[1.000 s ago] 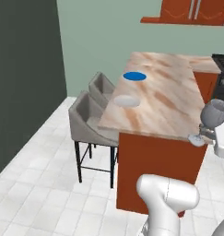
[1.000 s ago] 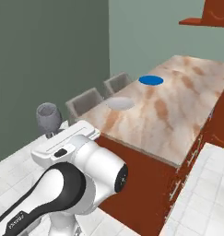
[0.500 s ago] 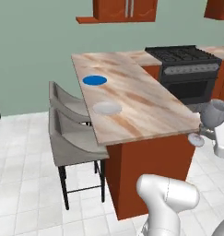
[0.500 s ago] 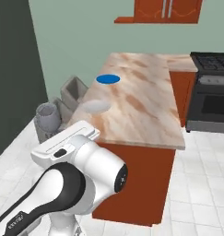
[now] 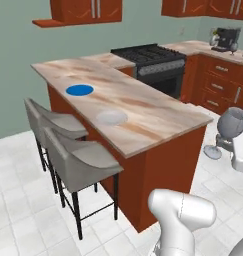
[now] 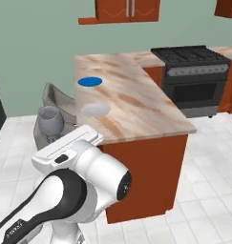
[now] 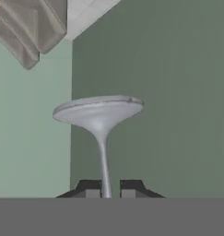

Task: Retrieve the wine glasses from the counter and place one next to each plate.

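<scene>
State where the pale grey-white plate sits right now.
In the left base view, the pale plate lies on the bar top, nearer than the blue plate, above the stools.

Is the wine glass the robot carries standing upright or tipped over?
Roughly upright. The wine glass is held with its bowl above its foot, its stem pinched in the claw.

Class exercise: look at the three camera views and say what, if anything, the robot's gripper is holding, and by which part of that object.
The gripper is holding a wine glass by its thin stem, the two fingers closed on it from either side. The glass's round foot points away from the hand.
</scene>
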